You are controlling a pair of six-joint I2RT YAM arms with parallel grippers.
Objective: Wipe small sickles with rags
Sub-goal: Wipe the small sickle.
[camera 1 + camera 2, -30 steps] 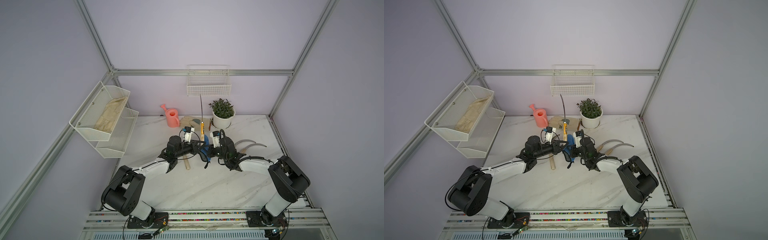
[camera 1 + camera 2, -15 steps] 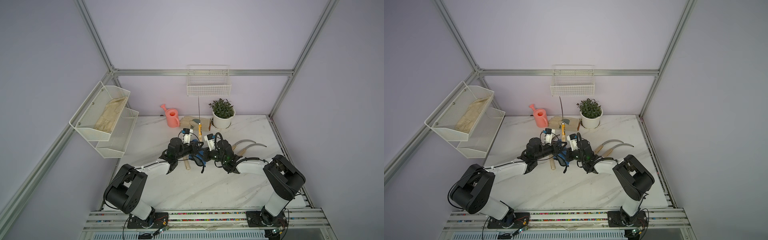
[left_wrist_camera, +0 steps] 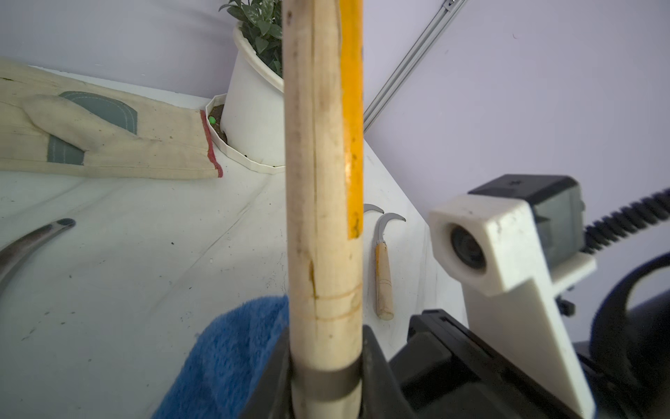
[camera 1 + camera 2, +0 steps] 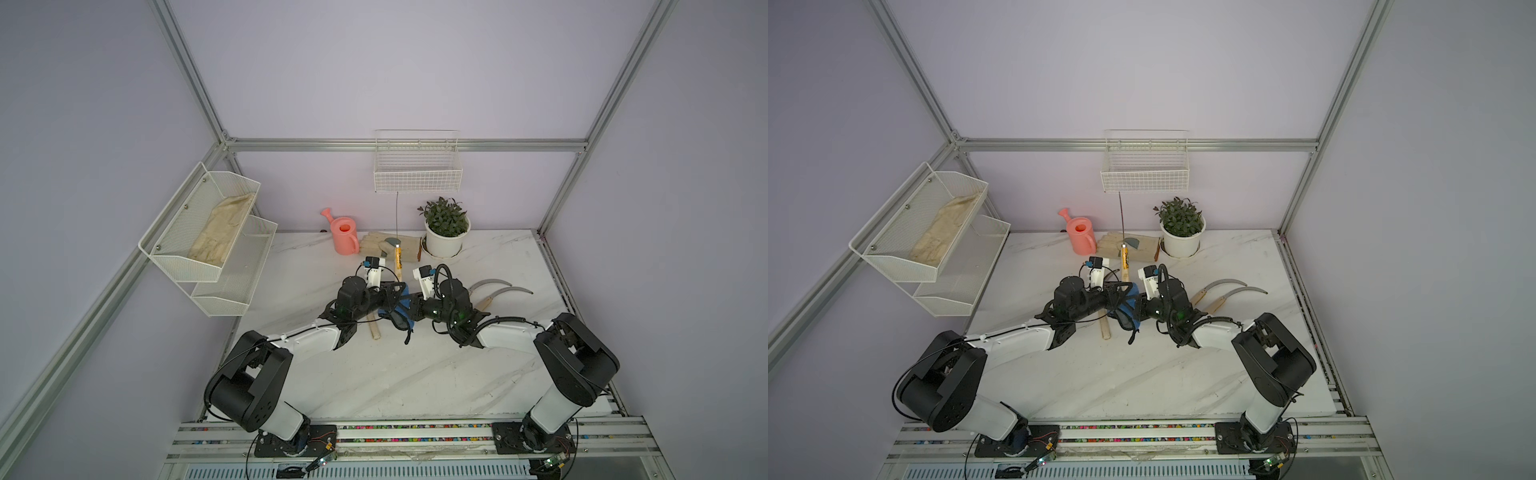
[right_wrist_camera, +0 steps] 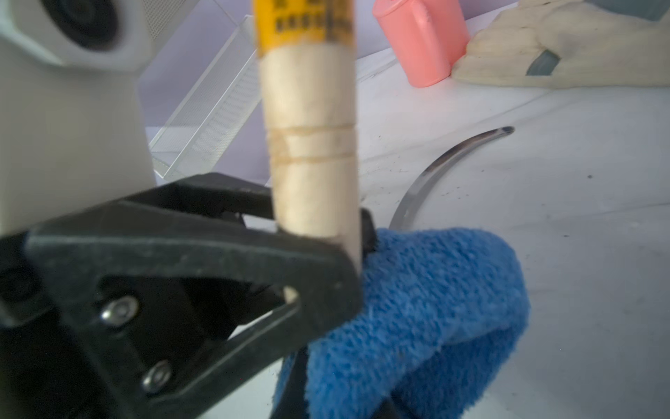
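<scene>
On the left arm [image 4: 309, 337] the jaws pinch the pale wooden handle of one sickle [image 3: 319, 181], which stands upright above the table [image 4: 374, 386] with its thin blade pointing up. On the right arm [image 4: 505, 336] the jaws are pressed together on the blue rag [image 5: 417, 308]. The rag bunches against the foot of that handle, just beside the left arm's jaws.

A second sickle [image 4: 375, 330] lies on the table under the left arm. A third sickle [image 4: 1198, 297] and a fourth sickle [image 4: 1217, 306] lie side by side beyond the right arm.

The two-tier white mesh shelf [image 4: 178, 216] on the left wall carries a beige cloth item [image 4: 222, 232] in its upper tier. A white wire basket [image 4: 417, 178] hangs on the back wall. A white pot [image 4: 446, 245] at the back of the table holds a green plant [image 4: 444, 214]. Beige gloves [image 4: 376, 245] lie between the pot and a pink watering can [image 4: 345, 239], whose contents cannot be seen.
</scene>
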